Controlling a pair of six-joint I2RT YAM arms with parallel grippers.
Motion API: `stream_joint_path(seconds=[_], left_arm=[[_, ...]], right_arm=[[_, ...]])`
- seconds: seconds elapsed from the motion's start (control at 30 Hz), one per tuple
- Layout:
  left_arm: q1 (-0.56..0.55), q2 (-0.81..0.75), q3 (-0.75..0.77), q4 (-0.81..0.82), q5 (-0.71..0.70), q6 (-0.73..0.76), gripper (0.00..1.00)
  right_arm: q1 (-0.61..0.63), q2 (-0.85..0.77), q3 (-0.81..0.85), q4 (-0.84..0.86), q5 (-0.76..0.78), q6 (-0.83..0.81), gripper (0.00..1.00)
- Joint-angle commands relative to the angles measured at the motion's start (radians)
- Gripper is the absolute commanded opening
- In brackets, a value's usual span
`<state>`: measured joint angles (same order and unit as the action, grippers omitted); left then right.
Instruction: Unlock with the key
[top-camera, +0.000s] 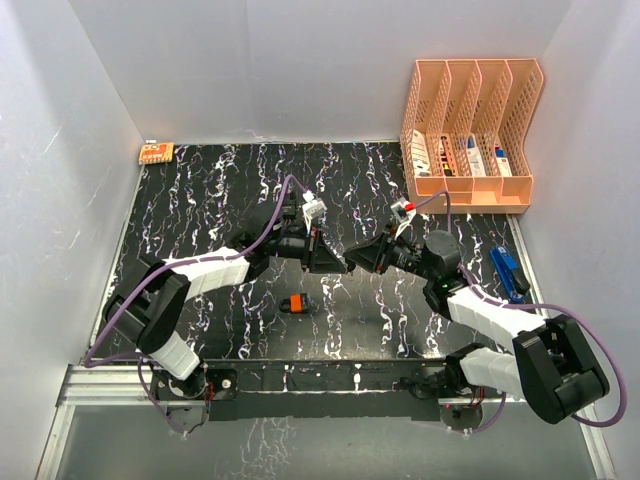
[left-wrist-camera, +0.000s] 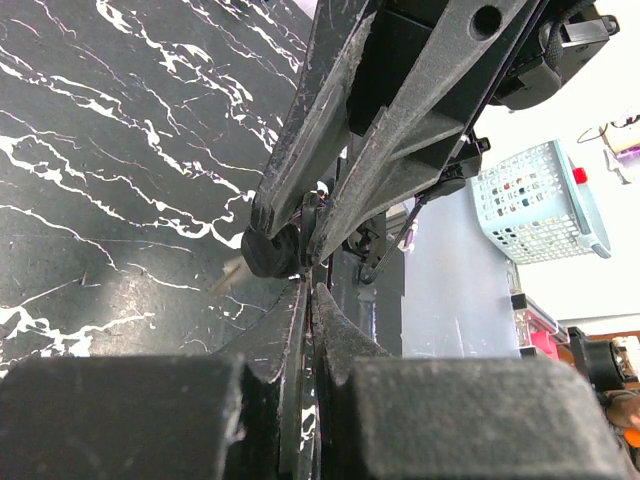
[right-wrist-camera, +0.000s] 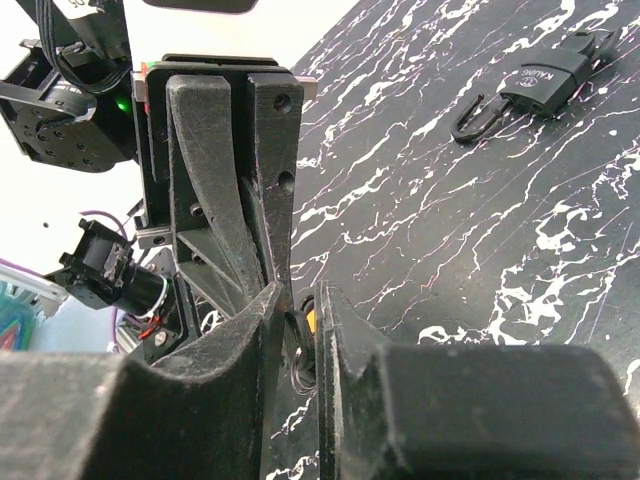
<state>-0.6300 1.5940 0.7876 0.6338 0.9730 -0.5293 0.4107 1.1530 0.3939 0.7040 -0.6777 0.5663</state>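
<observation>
My two grippers meet tip to tip above the middle of the black marbled table. The key (right-wrist-camera: 303, 335), with a dark head and a small ring, sits between the fingers of my right gripper (right-wrist-camera: 297, 295), which are closed against it. My left gripper (left-wrist-camera: 311, 285) is shut on a thin part of the same key, whose dark head (left-wrist-camera: 270, 250) shows just past its fingertips. An orange and black object (top-camera: 292, 303) lies on the table, nearer than both grippers (top-camera: 343, 264) and untouched. The black body with a hooked shackle (right-wrist-camera: 540, 85) in the right wrist view is the padlock.
A peach file organiser (top-camera: 470, 130) with small items stands at the back right. A blue object (top-camera: 508, 270) lies by the right wall beside my right arm. A small orange piece (top-camera: 156, 152) sits in the back left corner. White walls enclose the table.
</observation>
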Motion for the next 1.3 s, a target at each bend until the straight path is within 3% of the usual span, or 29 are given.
stream_joint_path(seconds=[0.0,0.2,0.43,0.57,0.73,0.83,0.93,1.07,1.27], left_arm=[[0.0,-0.002,0.058,0.075,0.057,-0.012,0.0],[0.001,0.002,0.078,0.037,0.068,0.002,0.0],[0.019,-0.002,0.085,0.002,0.059,0.004,0.0],[0.039,-0.018,0.075,-0.042,0.0,0.016,0.32],[0.061,-0.078,0.038,-0.143,-0.126,0.077,0.57],[0.069,-0.146,-0.007,-0.191,-0.261,0.109,0.7],[0.069,-0.236,-0.079,-0.227,-0.437,0.118,0.97],[0.068,-0.358,-0.153,-0.344,-0.647,0.124,0.99],[0.051,-0.416,-0.183,-0.611,-0.77,0.178,0.98]], right_arm=[[0.001,0.003,0.003,0.041,-0.031,-0.004,0.15],[0.002,0.006,0.003,0.037,-0.043,-0.008,0.01],[0.002,0.004,0.003,0.027,-0.037,-0.004,0.0],[0.002,-0.011,0.0,0.009,0.023,0.01,0.0],[-0.004,-0.048,-0.013,-0.024,0.144,0.037,0.0],[-0.01,-0.059,-0.015,-0.052,0.201,0.051,0.0],[-0.014,-0.068,-0.018,-0.086,0.26,0.063,0.0],[-0.016,-0.086,-0.024,-0.124,0.296,0.062,0.0],[-0.015,-0.088,-0.023,-0.152,0.298,0.055,0.0]])
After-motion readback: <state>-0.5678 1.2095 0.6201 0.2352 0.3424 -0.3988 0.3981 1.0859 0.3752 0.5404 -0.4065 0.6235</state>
